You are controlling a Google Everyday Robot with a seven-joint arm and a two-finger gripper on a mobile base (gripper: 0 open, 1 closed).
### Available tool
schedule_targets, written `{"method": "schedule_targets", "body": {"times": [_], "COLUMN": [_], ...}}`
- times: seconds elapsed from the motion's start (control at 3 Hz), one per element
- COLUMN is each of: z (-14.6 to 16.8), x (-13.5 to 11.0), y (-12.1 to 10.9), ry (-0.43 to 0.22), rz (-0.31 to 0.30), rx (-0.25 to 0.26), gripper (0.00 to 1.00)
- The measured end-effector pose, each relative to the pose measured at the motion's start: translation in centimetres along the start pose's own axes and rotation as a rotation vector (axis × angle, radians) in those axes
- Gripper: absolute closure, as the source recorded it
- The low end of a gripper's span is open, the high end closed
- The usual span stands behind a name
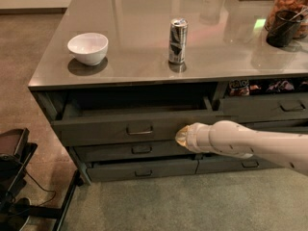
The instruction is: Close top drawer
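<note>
Reaching in from the right, the white rounded gripper [185,136] touches the flat front just right of the small metal loop handle [140,129]; spread or closed, I cannot tell. The wide dark grey top drawer [106,129] stands partly out, its long axis crosswise, so closing it likely means pushing straight inward.

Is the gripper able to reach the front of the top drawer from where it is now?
Probably yes: the gripper is at the top drawer front, beside its handle, with nothing between them.

Gripper [182,136] at top drawer [106,129] front
</note>
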State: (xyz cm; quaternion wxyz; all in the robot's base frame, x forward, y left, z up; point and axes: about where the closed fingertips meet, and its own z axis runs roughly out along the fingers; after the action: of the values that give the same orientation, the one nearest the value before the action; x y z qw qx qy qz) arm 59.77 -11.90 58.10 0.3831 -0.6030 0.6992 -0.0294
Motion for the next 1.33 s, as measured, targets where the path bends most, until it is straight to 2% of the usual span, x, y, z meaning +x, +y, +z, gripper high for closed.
{"method": "schedule_targets", "body": {"times": [0.33,0.67,1.0,1.33], "z": [1.3,3.4,3.4,2.9], "x": [-0.2,-0.4,-0.4,-0.8], "y": [-1.8,-4.5,-4.5,-3.9], "ry": [0.003,0.0,-0.001,-0.006], "rz": [-0.009,-0.017,-0.017,-0.018], "rx": [0.002,0.006,0.007,-0.025], "gripper": [1.0,1.0,1.0,1.0]}}
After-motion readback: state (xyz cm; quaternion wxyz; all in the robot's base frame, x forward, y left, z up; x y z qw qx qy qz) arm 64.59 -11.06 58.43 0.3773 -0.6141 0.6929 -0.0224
